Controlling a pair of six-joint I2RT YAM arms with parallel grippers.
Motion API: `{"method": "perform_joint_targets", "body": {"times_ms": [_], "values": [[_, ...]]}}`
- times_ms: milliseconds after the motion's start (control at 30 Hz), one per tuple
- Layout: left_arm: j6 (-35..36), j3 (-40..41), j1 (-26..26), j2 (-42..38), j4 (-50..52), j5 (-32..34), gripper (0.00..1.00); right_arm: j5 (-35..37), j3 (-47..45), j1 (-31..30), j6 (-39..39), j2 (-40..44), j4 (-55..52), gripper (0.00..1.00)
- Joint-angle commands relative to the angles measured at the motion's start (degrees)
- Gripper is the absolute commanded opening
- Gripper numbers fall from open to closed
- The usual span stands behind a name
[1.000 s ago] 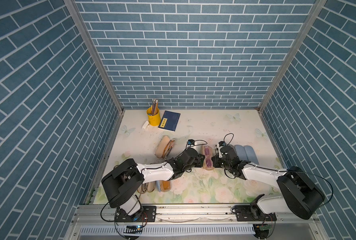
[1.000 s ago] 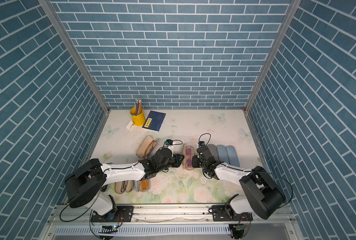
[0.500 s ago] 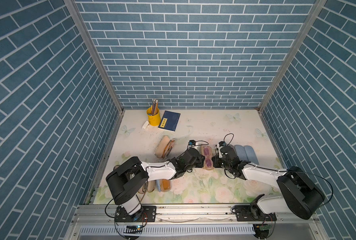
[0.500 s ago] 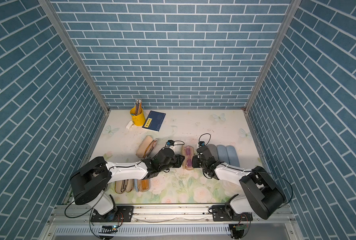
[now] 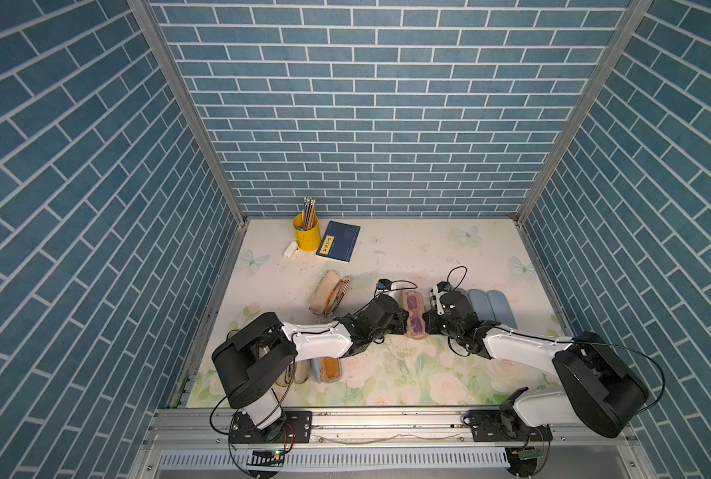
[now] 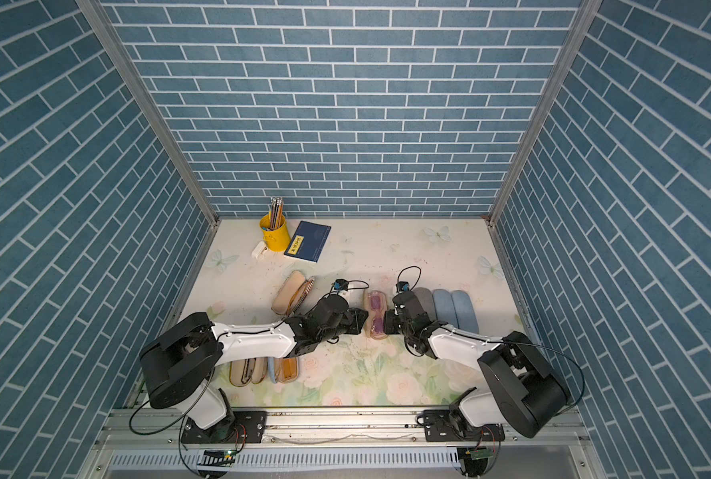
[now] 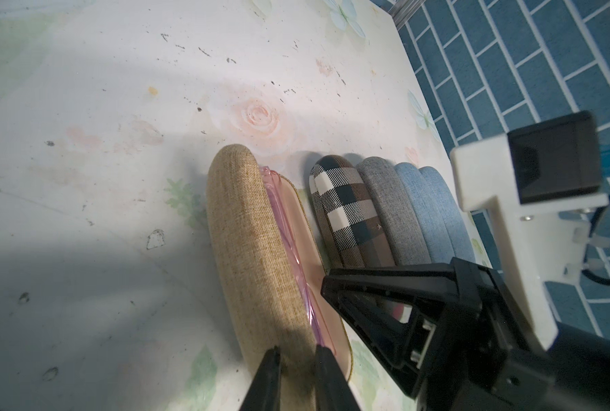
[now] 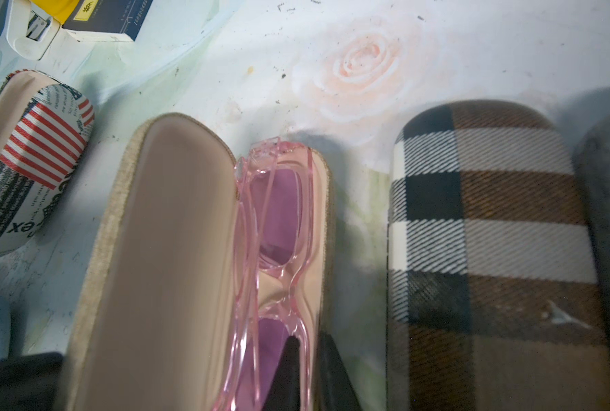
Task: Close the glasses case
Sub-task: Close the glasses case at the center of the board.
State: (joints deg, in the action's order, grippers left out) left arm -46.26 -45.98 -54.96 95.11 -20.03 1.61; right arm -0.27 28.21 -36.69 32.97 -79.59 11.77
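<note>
Left gripper (image 7: 297, 353) on half-open beige case (image 7: 253, 231)

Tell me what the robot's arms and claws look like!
The left arm and right arm each have a smooth white middle section between chunky black joints. Thin black cables loop alongside. The left claw and right claw have pointed black fingers; a white bracket carries a black camera.

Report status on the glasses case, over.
Left jaws pinching the lid; right jaws pinching the base rim. Glasses case half open, pink glasses inside. Plaid case close beside, apart.
</note>
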Motion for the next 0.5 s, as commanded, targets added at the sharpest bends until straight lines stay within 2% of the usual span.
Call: {"method": "perform_joint_targets", "body": {"times_ms": [0,467], "values": [[1.33,-1.91,-0.29,1.25,1.37,0.07,0.21,0.27,-1.01,0.21,-0.48,-0.83,1.21,0.11],[1.80,-4.36,-0.58,3.46,2.51,-0.95,0.18,0.10,-1.19,0.21,-0.36,-1.18,1.67,0.09]]}}
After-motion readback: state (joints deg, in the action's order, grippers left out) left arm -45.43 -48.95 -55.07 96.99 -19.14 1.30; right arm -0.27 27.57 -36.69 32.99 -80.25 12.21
